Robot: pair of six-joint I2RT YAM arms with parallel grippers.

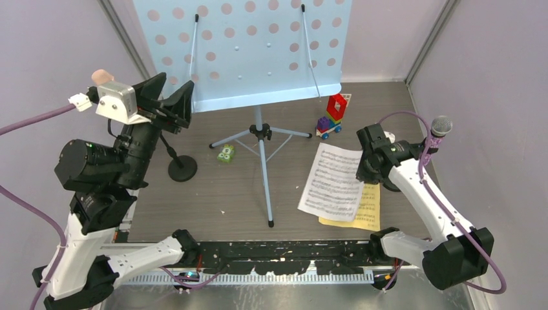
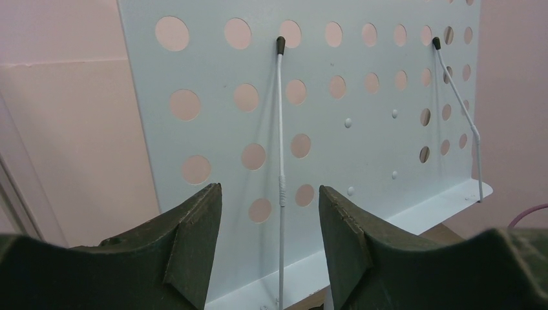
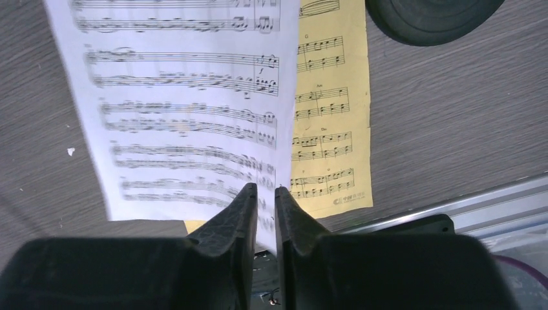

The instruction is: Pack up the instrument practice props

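Observation:
The pale-blue perforated music rack [image 1: 252, 51] stands on tripod legs [image 1: 262, 139] at the back. My left gripper [image 1: 184, 100] is raised just left of it. It is open and empty [image 2: 270, 188], facing the rack [image 2: 362, 129]. The white score sheet [image 1: 333, 181] lies over the yellow one [image 1: 367, 210]. My right gripper [image 1: 363, 166] is at the white sheet's right edge. Its jaws [image 3: 265, 188] stand slightly apart, with the white sheet's [image 3: 187, 110] edge loose in the gap. A peach microphone [image 1: 101, 76] and a purple microphone [image 1: 441, 126] stand upright in black holders [image 1: 183, 168].
A colourful toy brick car [image 1: 331, 116] sits right of the tripod and a small green block [image 1: 225, 153] left of it. The right holder's round base [image 3: 433, 16] lies beside the yellow sheet [image 3: 329, 129]. Purple cables trail along both arms. Walls close in on three sides.

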